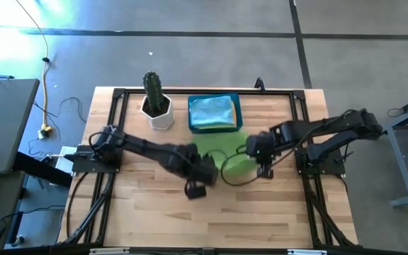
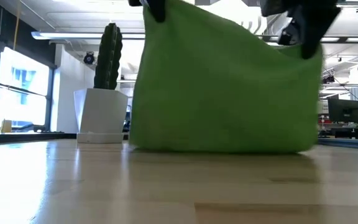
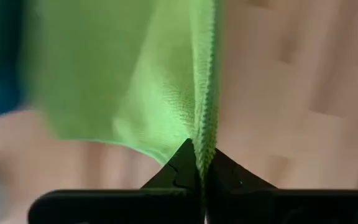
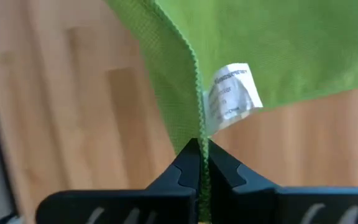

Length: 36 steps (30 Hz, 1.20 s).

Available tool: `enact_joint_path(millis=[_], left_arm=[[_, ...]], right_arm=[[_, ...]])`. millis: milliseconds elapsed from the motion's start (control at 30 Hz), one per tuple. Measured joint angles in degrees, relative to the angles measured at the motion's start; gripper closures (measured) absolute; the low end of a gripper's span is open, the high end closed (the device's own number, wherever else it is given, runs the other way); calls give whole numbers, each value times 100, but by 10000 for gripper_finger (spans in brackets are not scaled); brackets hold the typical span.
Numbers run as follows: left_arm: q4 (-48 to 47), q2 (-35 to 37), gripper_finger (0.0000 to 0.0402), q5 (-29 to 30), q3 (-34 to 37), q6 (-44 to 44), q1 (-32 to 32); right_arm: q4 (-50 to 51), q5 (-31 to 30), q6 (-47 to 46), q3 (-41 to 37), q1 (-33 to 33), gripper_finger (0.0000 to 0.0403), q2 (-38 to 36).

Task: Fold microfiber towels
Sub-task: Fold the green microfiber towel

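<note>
- One lime towel (image 1: 234,164) is out on the table (image 1: 147,212), held up between the two grippers near the middle, just in front of the bin (image 1: 215,114).
- In the low view it hangs like a sheet, its lower fold (image 2: 222,147) resting on the wood.
- One blue bin stands at the back of the table; inside lies a light blue towel (image 1: 212,112). Whether more cloths lie under it cannot be told.
- One cactus (image 1: 152,91) stands in one white pot (image 1: 159,113), just beside the bin on its left.
- One white label (image 4: 232,96) is sewn at the lime towel's edge, near the right gripper's fingertips; its print is too small to read.
- Left gripper (image 1: 205,175): in front of the bin and a little to its left, fingers (image 3: 179,169) clenched on the towel's stitched edge.
- Right gripper (image 1: 263,168): in front of the bin and to its right, fingers (image 4: 188,163) pinched on another edge of the same towel.
- Two arms in all, both at work.
</note>
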<state>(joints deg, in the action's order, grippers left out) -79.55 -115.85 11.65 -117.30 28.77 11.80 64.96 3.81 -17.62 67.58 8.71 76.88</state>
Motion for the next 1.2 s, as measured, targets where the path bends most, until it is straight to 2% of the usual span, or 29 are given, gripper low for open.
enact_joint_path(millis=[267, 400, 467, 633, 767, 967, 1200], left_arm=[[960, -214, 401, -1326, 117, 260, 409], [1212, -283, 401, -1453, 118, 261, 516], [1265, -323, 401, -1315, 97, 325, 534], [950, -488, 401, -790, 112, 735, 508], [585, -605, 401, -573, 105, 966, 456], [-141, -774, 401, -283, 113, 1027, 368], [-205, -909, 401, -137, 100, 959, 120]], right_arm=[[-570, 1140, -485, -327, 615, 402, -4], [-727, 1329, -357, -327, 821, 402, -4], [-734, 1154, -226, -327, 879, 402, -4], [-747, 78, -83, -327, 862, 402, -4], [-749, -444, 210, -327, 709, 402, 25], [-801, -580, 593, -327, 311, 402, 370], [-1141, -944, 1424, -327, -85, 402, 1064]])
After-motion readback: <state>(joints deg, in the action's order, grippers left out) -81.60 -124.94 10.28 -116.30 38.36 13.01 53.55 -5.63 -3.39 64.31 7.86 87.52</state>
